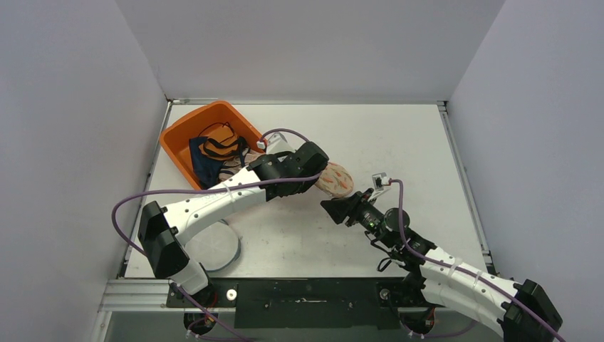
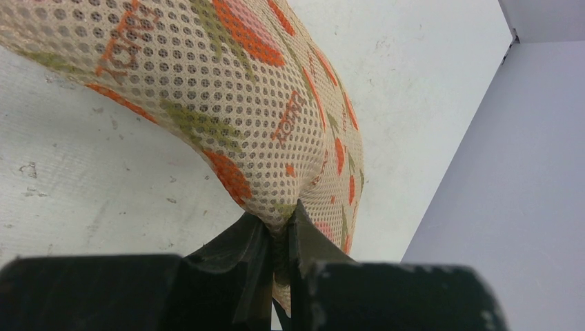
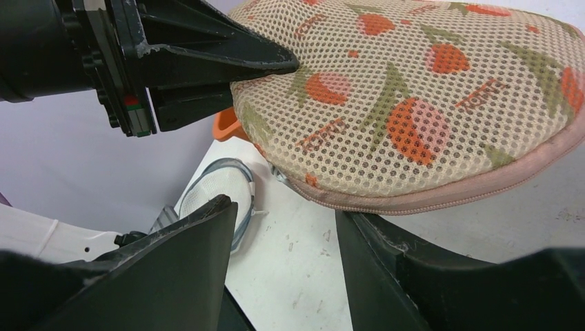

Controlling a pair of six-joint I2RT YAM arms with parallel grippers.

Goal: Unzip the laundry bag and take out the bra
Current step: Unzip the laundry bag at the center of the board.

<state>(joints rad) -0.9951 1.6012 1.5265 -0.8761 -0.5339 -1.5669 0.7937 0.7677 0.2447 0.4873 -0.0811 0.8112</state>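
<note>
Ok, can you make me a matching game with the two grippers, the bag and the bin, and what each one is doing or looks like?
Things:
1. left gripper
2. right gripper
3. laundry bag
4. bin

Descriptions:
A. has clothes in it
B. open, holding nothing
C. pinched shut on mesh
D. red and green print

Pairs: 1-C, 2-B, 3-D, 4-A

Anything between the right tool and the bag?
Only bare table: the right wrist view shows the right tool open, just short of the bag.
</note>
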